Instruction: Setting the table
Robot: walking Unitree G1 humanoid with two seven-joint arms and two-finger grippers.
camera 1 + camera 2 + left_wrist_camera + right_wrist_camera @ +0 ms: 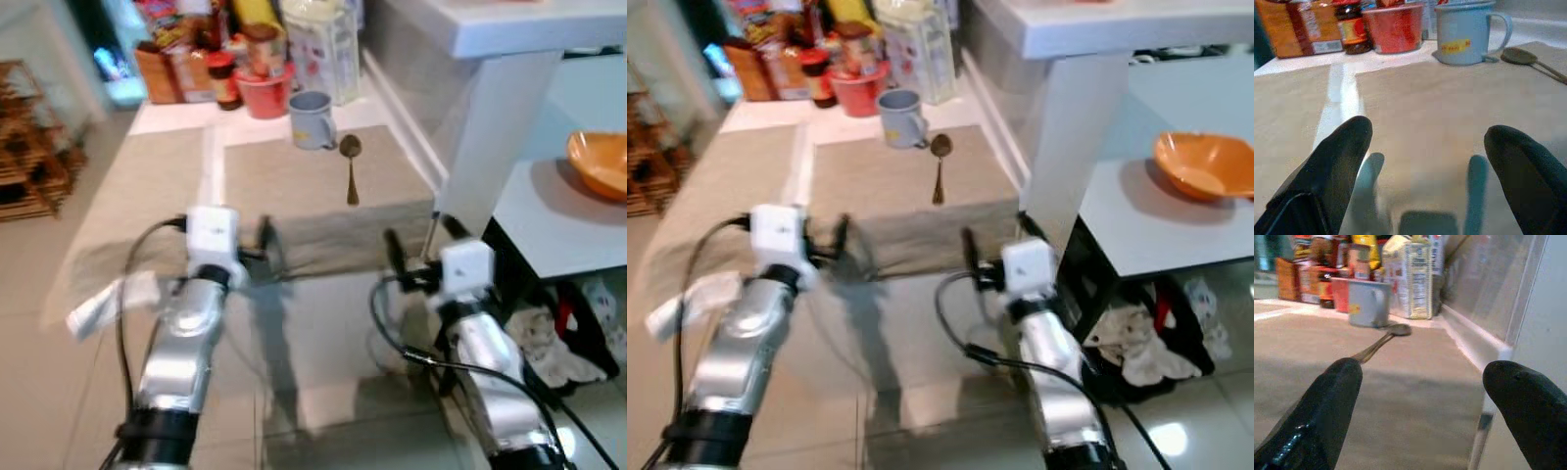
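One blue-grey mug (312,118) and one spoon (350,168) sit on the nearer of two beige placemats (313,191) on the low bench (171,117); the second mat (137,196) lies to the robot's left, a pale strip of bench between them. The mug stands upright at the mat's far edge, and the spoon lies just to its right, bowl toward the mug and handle pointing back at the robot; whether they touch cannot be told. Behind them a crowd of groceries lines the far edge — a red tub (263,96), a dark jar with a red lid (223,80), a milk carton (1418,279) and boxes. Two claws hover near the mat's front edge: the left claw (1425,161) has its fingers spread wide with nothing between them, and the right claw (1425,396) is likewise spread and empty. The middle of the near mat is bare, giving open room ahead of both claws. To the right a white post (480,147) and raised ledge close in beside the right claw. Past it, one orange bowl (1203,164) rests on a lower grey shelf (1136,225), with crumpled cloth (1141,352) beneath. The left wrist view shows a yellow label on the mug; the right wrist view shows the wall edge running alongside the mat.
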